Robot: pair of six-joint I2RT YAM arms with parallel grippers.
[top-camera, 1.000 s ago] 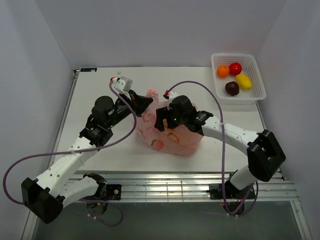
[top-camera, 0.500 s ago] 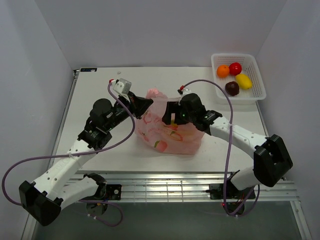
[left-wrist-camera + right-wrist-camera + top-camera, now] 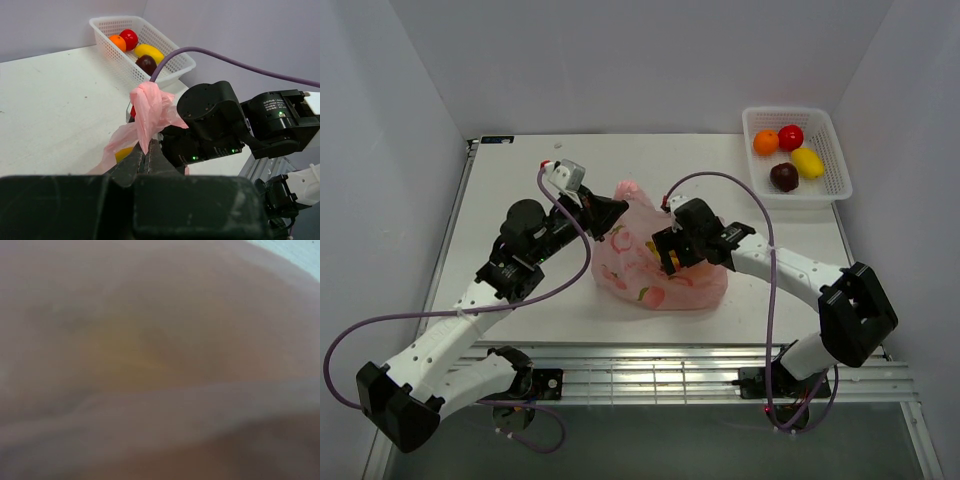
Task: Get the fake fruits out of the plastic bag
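The pink plastic bag (image 3: 692,288) printed with peaches lies mid-table. My left gripper (image 3: 616,209) is shut on its bunched handle (image 3: 150,107) and holds it up; the jaws are pressed together on the plastic in the left wrist view (image 3: 146,150). My right gripper (image 3: 672,250) is pushed into the bag's mouth, its fingers open and in view. A yellow fruit (image 3: 123,153) shows through the bag. The right wrist view is a pink-brown blur with a yellowish patch (image 3: 125,350).
A white lattice basket (image 3: 790,110) at the back right holds an orange fruit (image 3: 765,142), a red one (image 3: 790,137), a yellow one (image 3: 807,162) and a dark purple one (image 3: 784,177). The basket also shows in the left wrist view (image 3: 125,70). Purple cables arch over both arms.
My right gripper drew back to the right, then pushed down and left into the bag. The bag has flattened and shifted slightly. My left gripper kept hold of the handle.
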